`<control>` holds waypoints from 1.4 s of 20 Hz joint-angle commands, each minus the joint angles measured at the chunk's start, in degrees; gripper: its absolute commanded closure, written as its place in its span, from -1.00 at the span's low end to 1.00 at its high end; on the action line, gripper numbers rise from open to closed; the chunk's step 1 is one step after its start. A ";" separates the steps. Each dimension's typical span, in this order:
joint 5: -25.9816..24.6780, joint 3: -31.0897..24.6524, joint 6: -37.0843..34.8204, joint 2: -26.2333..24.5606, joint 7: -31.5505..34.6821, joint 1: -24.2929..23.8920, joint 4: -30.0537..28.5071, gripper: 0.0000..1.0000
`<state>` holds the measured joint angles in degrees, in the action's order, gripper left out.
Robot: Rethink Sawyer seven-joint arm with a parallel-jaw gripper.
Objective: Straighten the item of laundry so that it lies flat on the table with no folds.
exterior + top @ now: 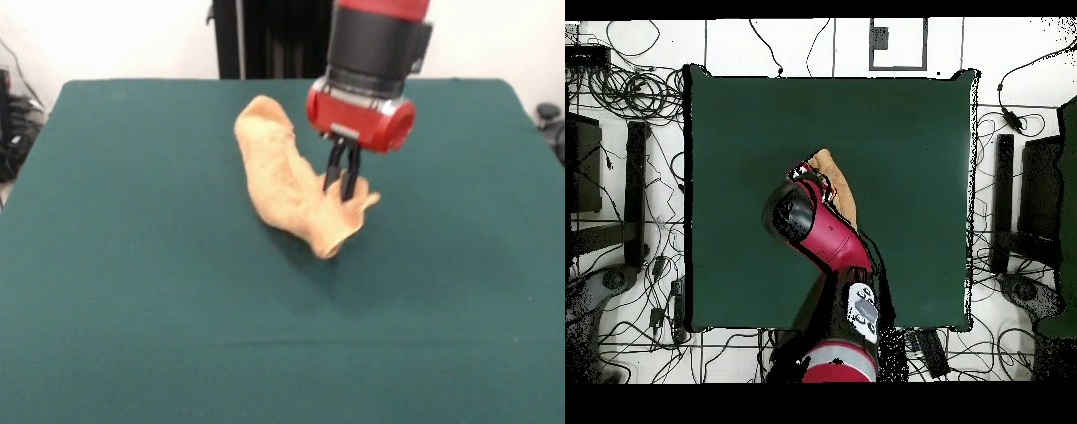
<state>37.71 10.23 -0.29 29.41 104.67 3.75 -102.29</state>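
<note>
The orange-tan towel [284, 181] is crumpled into a long bunched strip near the middle of the dark green table [132, 283]. Its far end lies on the cloth, and its near end is raised off the surface. My gripper [343, 179] hangs from the red and black arm, and its black fingers are closed on that raised end. In the overhead view only an edge of the towel [840, 185] shows beside the arm's red wrist [800, 210], which hides the fingers. The towel's tag is not visible.
The robot's black pedestal [265, 35] stands behind the table's far edge. Dark equipment sits off the left edge [13, 124] and the right edge [552, 124]. In the overhead view cables [625, 90] and stands surround the table [915, 140].
</note>
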 commanded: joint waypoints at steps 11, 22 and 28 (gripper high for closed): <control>1.06 -0.42 -22.42 7.51 17.98 7.70 -3.62 1.00; -7.79 17.17 -47.99 9.48 26.33 17.40 5.27 1.00; -10.97 19.61 -54.25 11.39 28.29 18.02 7.03 1.00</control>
<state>28.86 25.99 -44.63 39.76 114.78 20.73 -98.80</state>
